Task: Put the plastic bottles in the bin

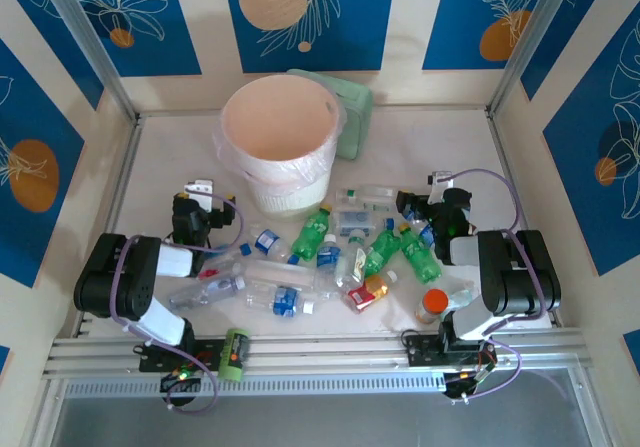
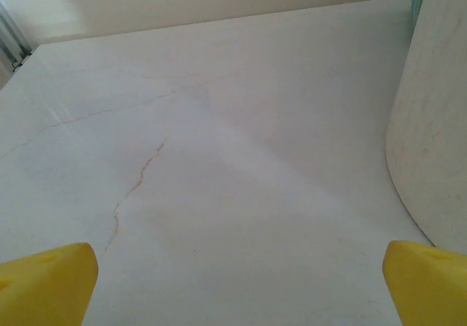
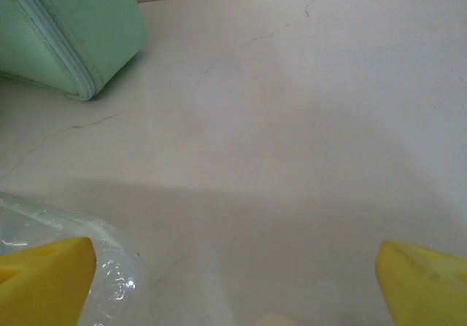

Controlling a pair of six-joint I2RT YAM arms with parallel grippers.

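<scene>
Nearest me, the plastic bottles (image 1: 312, 235) lay scattered on the table (image 1: 160, 157) between the two arms. Just beyond them, the left tool (image 1: 200, 189) and right tool (image 1: 440, 181) both stood with fingers wide apart, holding nothing. Farther back sat the bin (image 1: 283, 182), with a pale green box (image 1: 356, 107) just behind it.

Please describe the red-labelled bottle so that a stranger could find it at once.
Find the round white bin at the back. Among the bottles scattered before it, look at the near edge, left of the orange-capped container. That bottle alone has a red and yellow label.
</scene>
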